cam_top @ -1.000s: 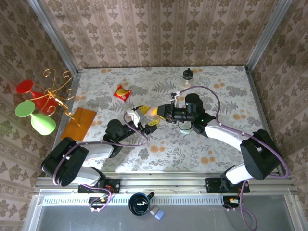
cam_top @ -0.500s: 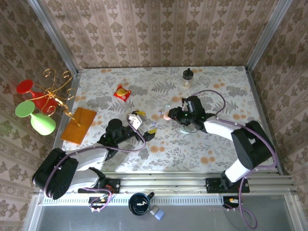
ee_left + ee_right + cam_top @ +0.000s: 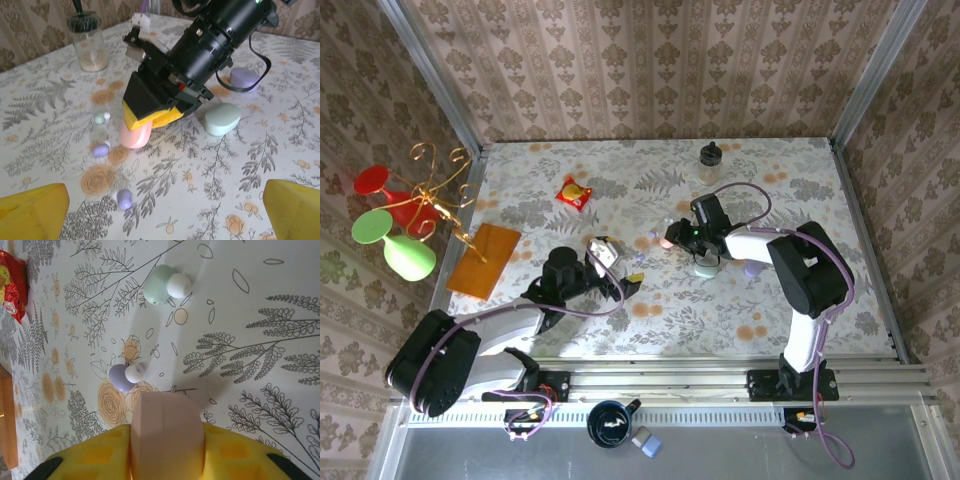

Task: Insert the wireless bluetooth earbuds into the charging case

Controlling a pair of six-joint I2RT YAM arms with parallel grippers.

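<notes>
Well, earbuds (image 3: 120,378) tiny, rounded; lilac, mint.

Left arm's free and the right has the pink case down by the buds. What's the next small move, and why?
Probably ease the left gripper forward and down over the nearest lilac earbud. Its jaws stand wide open and empty, that bud lies loose on the table just ahead, and the right gripper holds the pink case low beside the buds.

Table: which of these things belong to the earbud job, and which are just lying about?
Job: held pink case, mint case, lilac case, small earbuds.
Lying about: jar, red snack packet, orange board, coloured goblets.
</notes>
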